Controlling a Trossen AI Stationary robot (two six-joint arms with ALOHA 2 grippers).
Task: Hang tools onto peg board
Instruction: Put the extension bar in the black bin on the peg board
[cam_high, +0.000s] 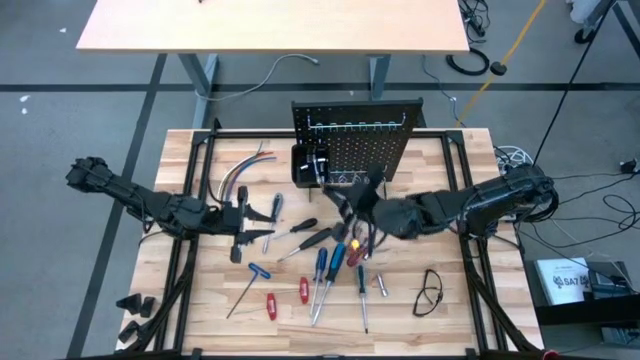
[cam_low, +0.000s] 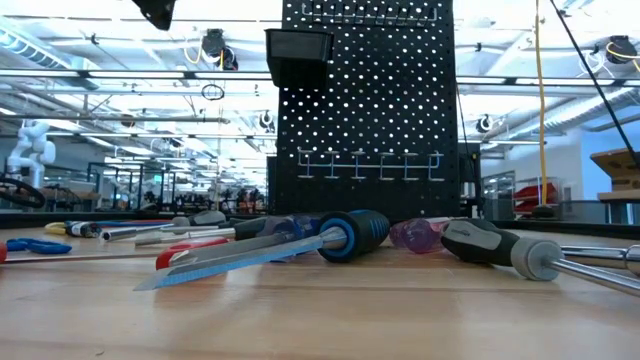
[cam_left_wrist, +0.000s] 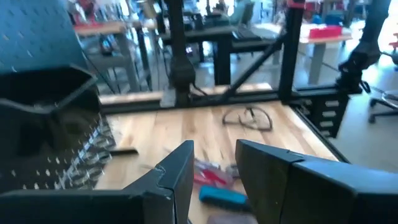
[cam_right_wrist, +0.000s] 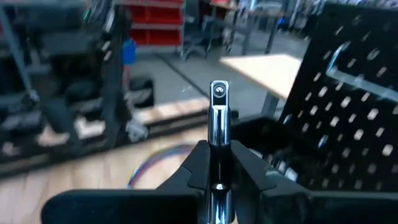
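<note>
The right gripper (cam_right_wrist: 217, 171) has its jaws clamped on a slim silver bit (cam_right_wrist: 218, 115), whose square-ended tip stands up out of the jaws in the right wrist view. Seen from above, this gripper (cam_high: 345, 205) hangs just in front of the peg board (cam_high: 357, 140), which stands upright at the far middle of the bench (cam_high: 440, 320), close to the small black bin (cam_high: 308, 165) on its front. The left gripper (cam_high: 262, 222) waits over the left side of the bench with jaws partly apart and nothing between them. The other tools (cam_high: 325, 270) lie scattered on the bench, with safety glasses (cam_high: 430, 292) to their right.
</note>
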